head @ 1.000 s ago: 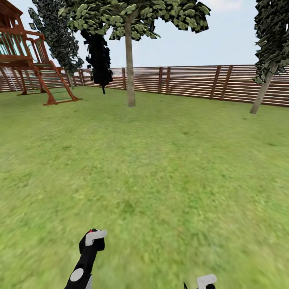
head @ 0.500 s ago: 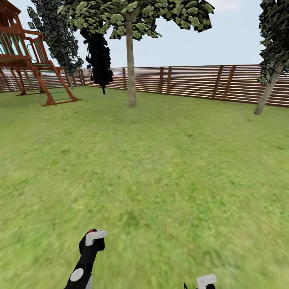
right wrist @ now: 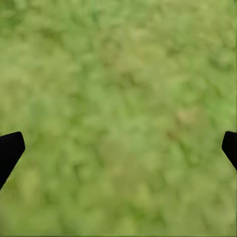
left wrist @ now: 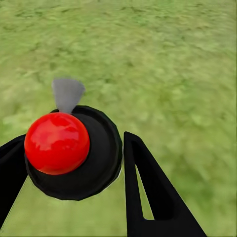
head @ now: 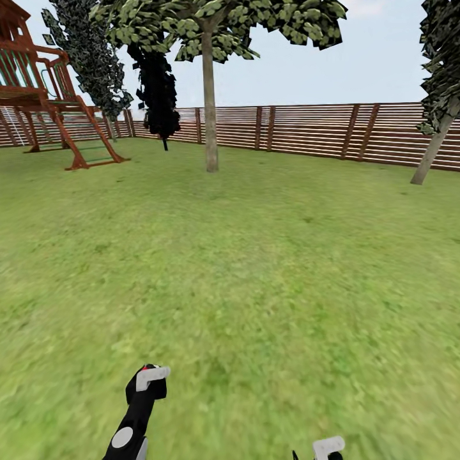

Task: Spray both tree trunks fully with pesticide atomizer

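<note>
My left gripper [left wrist: 74,168] is shut on the pesticide atomizer [left wrist: 64,143], a black round body with a red cap and a grey nozzle, held over the grass floor [left wrist: 168,64]. In the head view the atomizer [head: 151,377] sits at the end of my left arm, low in the picture. My right gripper [right wrist: 118,148] is open over bare grass, with its tip [head: 329,447] at the bottom edge. A tree with a straight pale trunk [head: 209,108] stands far ahead. A second, leaning trunk [head: 433,150] is at the far right. No white specks show.
A brown slatted fence [head: 306,131] closes the lawn behind the trees. A red-brown wooden play frame with a ladder [head: 57,102] stands at the far left. A black tree [head: 156,83] and a dark grey-flecked one [head: 89,57] grow near the fence. Open grass [head: 255,268] lies between me and the trees.
The whole head view has slid: trees and fence drift rightward and slightly down, so the camera has moved. Both arms keep their places in the picture.
</note>
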Robot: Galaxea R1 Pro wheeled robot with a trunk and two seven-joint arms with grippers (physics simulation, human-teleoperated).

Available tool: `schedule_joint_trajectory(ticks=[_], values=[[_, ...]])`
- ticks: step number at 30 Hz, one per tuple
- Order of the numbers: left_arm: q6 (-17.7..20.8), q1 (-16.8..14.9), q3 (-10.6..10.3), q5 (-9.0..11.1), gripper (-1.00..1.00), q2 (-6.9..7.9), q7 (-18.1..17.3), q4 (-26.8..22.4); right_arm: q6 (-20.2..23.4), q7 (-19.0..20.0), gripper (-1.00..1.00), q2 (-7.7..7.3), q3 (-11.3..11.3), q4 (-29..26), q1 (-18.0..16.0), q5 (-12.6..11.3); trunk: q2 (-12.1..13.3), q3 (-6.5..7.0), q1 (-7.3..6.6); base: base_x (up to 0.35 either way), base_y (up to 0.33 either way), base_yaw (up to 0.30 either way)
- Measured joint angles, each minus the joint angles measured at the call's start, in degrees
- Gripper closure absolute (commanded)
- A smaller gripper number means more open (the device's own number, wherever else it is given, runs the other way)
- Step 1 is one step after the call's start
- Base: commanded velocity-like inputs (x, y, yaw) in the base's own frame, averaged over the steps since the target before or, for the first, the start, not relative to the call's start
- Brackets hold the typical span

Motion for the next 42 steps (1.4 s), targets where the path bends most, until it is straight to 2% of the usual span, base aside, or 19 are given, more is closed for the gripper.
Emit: schedule_joint_trajectory(ticks=[31, 42], values=[[0.00, 0.00, 0.00, -0.10, 1.00, 0.07, 0.00, 0.00, 0.01, 0.00, -1.00, 0.01, 0.00, 0.00, -0.02, -0.03, 0.00, 0.00, 0.00, 0.334, 0.132, 0.000], [0.03, 0.00, 0.01, 0.05, 1.00, 0.08, 0.00, -0.01, -0.01, 0.00, -1.00, 0.01, 0.00, 0.00, 0.00, -0.03, 0.00, 0.00, 0.00, 0.337, 0.013, 0.000]])
